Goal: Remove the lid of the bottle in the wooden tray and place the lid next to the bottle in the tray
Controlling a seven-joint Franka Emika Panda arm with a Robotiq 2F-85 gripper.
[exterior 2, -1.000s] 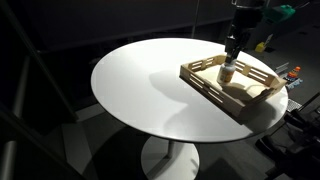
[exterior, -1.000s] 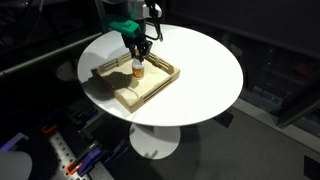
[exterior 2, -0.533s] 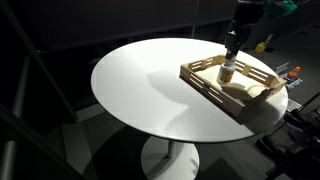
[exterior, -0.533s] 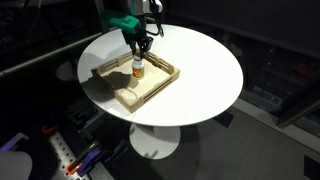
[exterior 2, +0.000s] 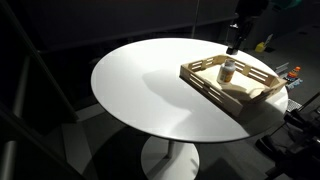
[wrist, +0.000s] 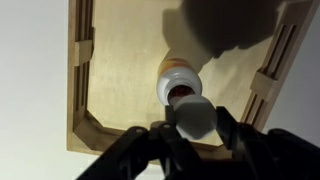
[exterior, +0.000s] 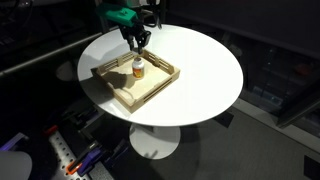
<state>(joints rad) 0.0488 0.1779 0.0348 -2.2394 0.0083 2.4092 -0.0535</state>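
The wooden tray (exterior: 112, 90) (exterior 2: 206, 88) (wrist: 115, 90) sits on the round white table in both exterior views. The small white bottle (exterior: 137, 69) (exterior 2: 229, 71) stands upright inside it; in the wrist view its open mouth (wrist: 181, 84) shows directly below the camera. My gripper (exterior: 138, 43) (exterior 2: 233, 46) (wrist: 194, 120) hangs a short way above the bottle, shut on the white lid (wrist: 194, 117), which is off the bottle and held between the fingers.
The white round table (exterior: 205, 70) (exterior 2: 140, 90) on a pedestal carries only the tray. Tray walls have slotted rims. Dark floor and clutter surround the table; a yellow object (exterior 2: 262, 46) lies behind it.
My gripper has risen from the bottle's top, lifting the lid off. The bottle stays upright in the tray.
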